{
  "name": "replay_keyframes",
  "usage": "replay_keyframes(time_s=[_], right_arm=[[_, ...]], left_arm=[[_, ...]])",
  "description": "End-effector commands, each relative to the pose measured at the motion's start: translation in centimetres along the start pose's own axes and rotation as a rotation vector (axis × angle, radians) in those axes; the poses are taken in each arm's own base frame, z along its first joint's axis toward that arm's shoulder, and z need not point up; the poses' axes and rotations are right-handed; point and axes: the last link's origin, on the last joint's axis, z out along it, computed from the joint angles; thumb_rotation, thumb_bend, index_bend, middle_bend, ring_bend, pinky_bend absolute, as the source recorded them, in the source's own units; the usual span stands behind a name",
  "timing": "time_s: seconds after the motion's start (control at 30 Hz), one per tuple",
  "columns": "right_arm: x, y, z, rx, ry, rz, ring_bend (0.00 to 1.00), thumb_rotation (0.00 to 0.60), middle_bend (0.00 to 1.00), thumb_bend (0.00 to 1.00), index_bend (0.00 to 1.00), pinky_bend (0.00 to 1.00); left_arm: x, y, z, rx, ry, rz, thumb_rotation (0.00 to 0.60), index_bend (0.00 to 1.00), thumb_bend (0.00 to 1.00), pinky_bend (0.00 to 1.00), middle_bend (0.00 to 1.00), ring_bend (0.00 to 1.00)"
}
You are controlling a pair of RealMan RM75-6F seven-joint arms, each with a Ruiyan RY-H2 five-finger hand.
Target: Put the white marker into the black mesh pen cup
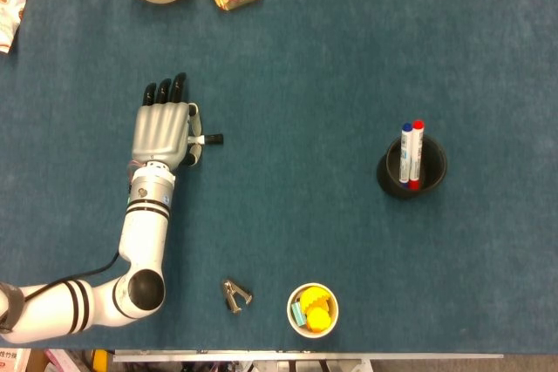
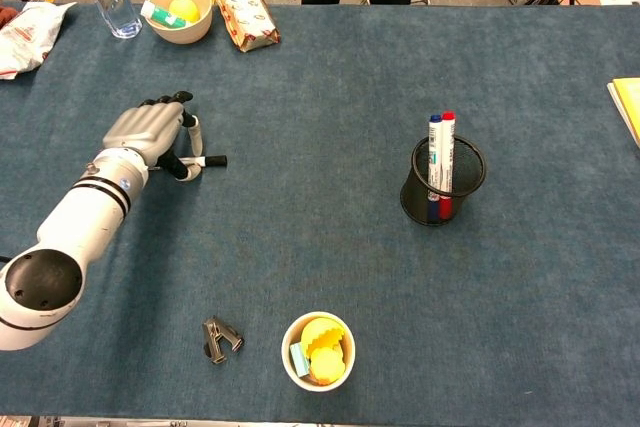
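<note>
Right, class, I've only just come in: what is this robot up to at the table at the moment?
The robot's left hand lies palm down over a white marker on the blue table, with only the marker's black-capped end poking out beside the thumb. Its thumb and finger are closing on the marker. The black mesh pen cup stands far off to the right, already holding a blue-capped and a red-capped marker. The white marker has not yet been carried there. The right hand is out of view.
</note>
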Motion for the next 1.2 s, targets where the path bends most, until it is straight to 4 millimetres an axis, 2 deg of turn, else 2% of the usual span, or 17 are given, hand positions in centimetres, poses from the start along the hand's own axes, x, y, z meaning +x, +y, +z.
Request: replay_keyframes(time_s=[0.03,0.27,0.5,0.87,1.2], right_arm=[[0.0,0.0,0.0,0.000,0.000,0.000,0.30,0.600,0.33,0.00,0.21,0.38],[0.0,0.0,0.0,0.002,0.002,0.002,0.30,0.600,0.33,0.00,0.21,0.38],[0.1,-0.2,0.1,0.009,0.008,0.006,0.30,0.600,0.33,0.00,0.21,0.38],[0.0,-1.0,0.4,0.040,0.020,0.030,0.30,0.600,0.33,0.00,0.23,0.38],[-1.1,-3.2,1.3,0.130,0.023,0.152,0.30,0.600,0.33,0.00,0.23,0.38]], left_arm=[[0.0,-0.1,0.0,0.002,-0.001,0.001,0.600,0.60,0.36,0.01,0.04,0.00],[0.4,0.1,-0.4,-0.010,0.014,-0.011,0.600,0.61,0.36,0.01,0.05,0.00],[1.5,0.4,-1.8,-0.047,0.049,-0.033,0.600,0.61,0.36,0.01,0.05,0.00],[4.8,0.5,-4.5,-0.111,0.141,-0.125,0.600,0.61,0.36,0.01,0.06,0.00],[8.4,-0.3,-6.9,-0.147,0.176,-0.301,0.600,0.61,0.36,0.01,0.07,0.00]])
